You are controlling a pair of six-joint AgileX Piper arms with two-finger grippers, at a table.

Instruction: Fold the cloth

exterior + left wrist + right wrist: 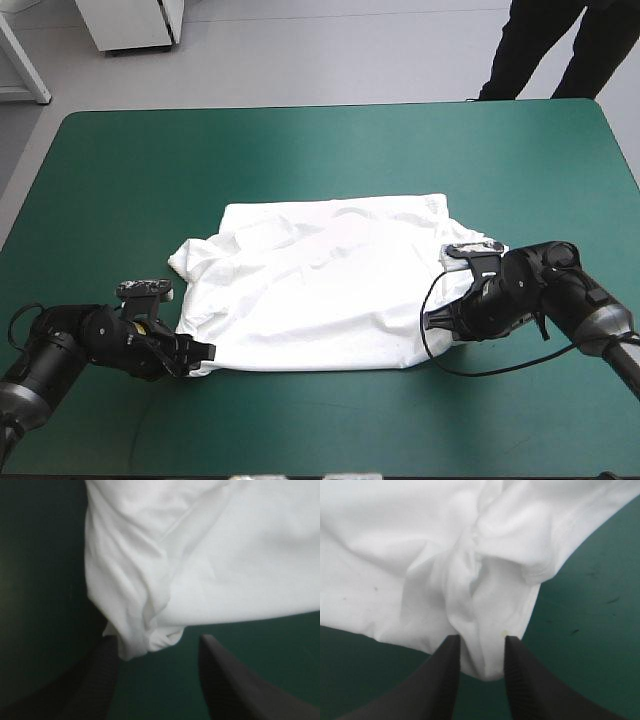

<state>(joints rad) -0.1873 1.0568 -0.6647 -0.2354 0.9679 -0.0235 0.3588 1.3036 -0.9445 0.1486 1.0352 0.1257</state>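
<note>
The white T-shirt (320,290) lies spread flat in the middle of the teal-green table, collar end toward the left. My left gripper (197,356) sits low at the shirt's near-left corner. In the left wrist view that gripper (156,642) is open, and the rumpled corner of the T-shirt (200,560) hangs between its fingers, close against one fingertip (107,647). My right gripper (436,322) is at the near-right corner. In the right wrist view it (481,642) is slightly open around a bunched fold of the T-shirt (395,555), hem beside it.
The bare teal-green cover (320,160) surrounds the shirt on all sides, with wide strips toward the far edge and both side edges. Both arms lie low along the near side of the table.
</note>
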